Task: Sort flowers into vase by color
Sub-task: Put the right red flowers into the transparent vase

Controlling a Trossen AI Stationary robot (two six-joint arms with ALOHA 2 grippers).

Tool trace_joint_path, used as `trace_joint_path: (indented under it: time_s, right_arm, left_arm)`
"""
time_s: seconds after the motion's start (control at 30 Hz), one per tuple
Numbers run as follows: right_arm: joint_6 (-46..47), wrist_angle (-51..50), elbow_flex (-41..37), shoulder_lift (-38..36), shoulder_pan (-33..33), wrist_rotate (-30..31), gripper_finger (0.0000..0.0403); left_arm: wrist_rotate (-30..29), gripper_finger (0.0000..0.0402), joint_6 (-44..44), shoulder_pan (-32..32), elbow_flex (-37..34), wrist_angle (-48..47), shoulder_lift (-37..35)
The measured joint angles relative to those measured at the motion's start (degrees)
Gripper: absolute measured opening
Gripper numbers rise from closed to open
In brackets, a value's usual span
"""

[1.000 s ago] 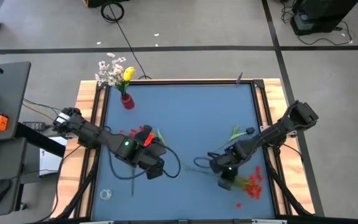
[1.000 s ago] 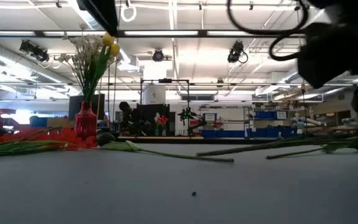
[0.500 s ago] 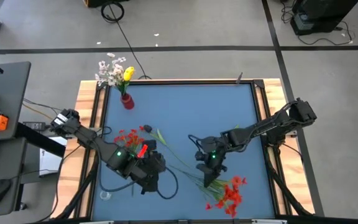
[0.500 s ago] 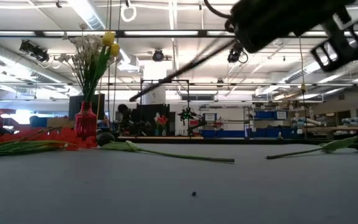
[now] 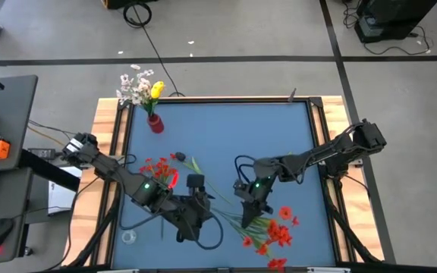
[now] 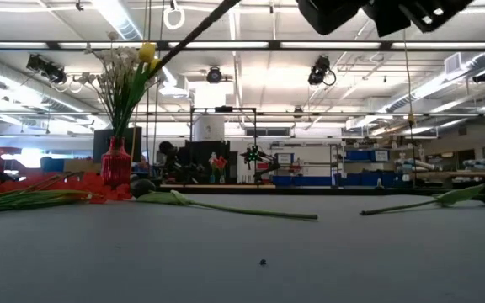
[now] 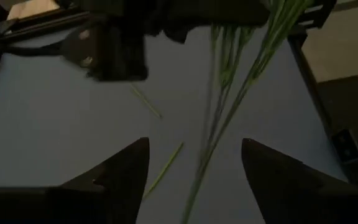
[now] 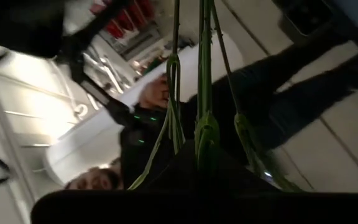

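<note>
The red vase (image 5: pixel 155 123) stands at the table's far left and holds white and yellow flowers (image 5: pixel 139 85). My right gripper (image 5: pixel 247 203) is shut on a bunch of red flowers (image 5: pixel 271 231) and holds it over the table's near middle. The bunch's green stems (image 7: pixel 211 146) run between the open fingers of my left gripper (image 7: pixel 194 142); I cannot tell whether they touch. More red flowers (image 5: pixel 156 167) lie on the table near the left arm. A dark-budded flower (image 6: pixel 226 208) lies on the table beside them. Another stem (image 6: pixel 432 201) lies to the right. My right gripper pinches several green stems (image 8: pixel 205 127) together between its two fingers, partway along them and nearer the blossoms. The bunch is lifted clear of the table. Its red blossoms (image 5: pixel 275 235) point toward the near edge and its bare stem ends (image 5: pixel 222 218) toward my left gripper.
The table's wooden frame (image 5: pixel 106 129) borders the blue top. A small clear ring (image 5: pixel 129 237) lies at the near left corner. Black cable (image 5: pixel 207 236) loops below the left arm. A person shows in the room beyond, in the right wrist view.
My right gripper has risen and gone toward the table's left, turning as it went. The red bunch has come up off the table; its blossoms have swung toward the near edge and its stems have tilted up. My left gripper has gone toward the right, to the stems.
</note>
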Motion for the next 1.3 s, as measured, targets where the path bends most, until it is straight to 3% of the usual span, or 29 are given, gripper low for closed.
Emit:
trace_joint_path:
  time_s: [0.17, 0.47, 0.8, 0.97, 1.3]
  right_arm:
    - [4.1, 6.5, 0.0, -0.1, -0.9, 3.9, 0.0021]
    - [5.7, 8.5, 0.0, -0.1, -1.5, 6.4, 0.0021]
    - [3.7, 8.5, 0.0, -0.1, -2.0, 9.8, 0.0026]
    - [-1.6, 8.7, 0.0, -0.1, -2.1, 13.3, 0.0060]
    - [-13.5, 13.2, 0.0, -0.1, -2.6, 25.1, 0.0143]
  left_arm:
    - [3.2, 0.0229, 3.0, 0.4, 0.0, 1.4, 2.7]
    - [-1.4, 0.0191, 4.6, 0.9, 0.0, 3.0, 3.3]
    - [-1.7, 0.0080, 7.4, 1.5, 0.0, 2.5, 3.3]
    - [-1.5, 0.0010, 6.9, 1.5, 0.0, 1.1, 3.3]
    - [-2.1, 0.0003, -0.4, 0.8, 0.1, -7.9, 3.2]
